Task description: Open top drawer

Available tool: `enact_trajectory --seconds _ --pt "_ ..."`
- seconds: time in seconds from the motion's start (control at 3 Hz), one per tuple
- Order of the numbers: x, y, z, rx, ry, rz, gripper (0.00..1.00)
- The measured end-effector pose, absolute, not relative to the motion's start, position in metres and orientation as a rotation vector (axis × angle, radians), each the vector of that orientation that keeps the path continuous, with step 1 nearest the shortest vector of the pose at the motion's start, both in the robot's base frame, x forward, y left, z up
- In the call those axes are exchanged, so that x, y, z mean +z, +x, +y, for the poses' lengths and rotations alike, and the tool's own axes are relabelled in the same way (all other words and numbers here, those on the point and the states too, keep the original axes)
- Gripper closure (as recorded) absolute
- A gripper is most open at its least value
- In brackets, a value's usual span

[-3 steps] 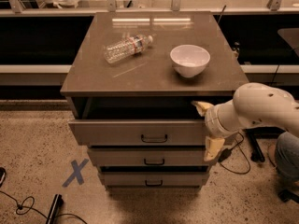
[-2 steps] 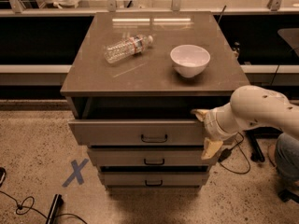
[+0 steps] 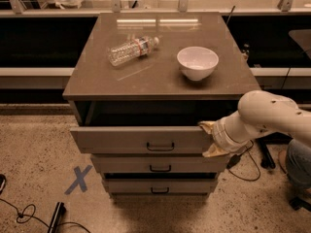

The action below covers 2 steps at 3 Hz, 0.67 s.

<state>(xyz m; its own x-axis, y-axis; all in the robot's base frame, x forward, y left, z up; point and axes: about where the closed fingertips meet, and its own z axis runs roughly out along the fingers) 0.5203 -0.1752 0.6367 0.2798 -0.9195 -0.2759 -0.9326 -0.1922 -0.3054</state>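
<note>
The top drawer [image 3: 121, 140] is the widest grey-taupe front with a small black pull handle [image 3: 160, 146]. It stands pulled out, with a dark gap showing under the cabinet top. My gripper [image 3: 210, 140] is at the right end of the drawer front, away from the handle. Its two tan fingers are spread, one at the panel's upper edge [image 3: 206, 126] and one at its lower edge [image 3: 214, 152]. The white arm reaches in from the right.
A clear plastic bottle [image 3: 130, 49] lies on the cabinet top [image 3: 97, 81] beside a white bowl [image 3: 197, 62]. Two narrower drawers [image 3: 126, 165] sit below. A blue X [image 3: 78, 179] marks the floor at left, cables lie around, and a person's leg [image 3: 297, 164] is at right.
My gripper has shifted slightly down and left along the right end of the drawer front. The drawer stays pulled out about as before.
</note>
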Motion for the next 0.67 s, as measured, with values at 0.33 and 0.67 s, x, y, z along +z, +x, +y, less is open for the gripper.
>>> enact_trajectory --seconds 0.33,0.67 --pt "0.639 0.502 -0.176 0.086 -2.173 1.664 0.6" --pt "0.651 0.484 -0.177 0.111 -2.182 1.65 0.57"
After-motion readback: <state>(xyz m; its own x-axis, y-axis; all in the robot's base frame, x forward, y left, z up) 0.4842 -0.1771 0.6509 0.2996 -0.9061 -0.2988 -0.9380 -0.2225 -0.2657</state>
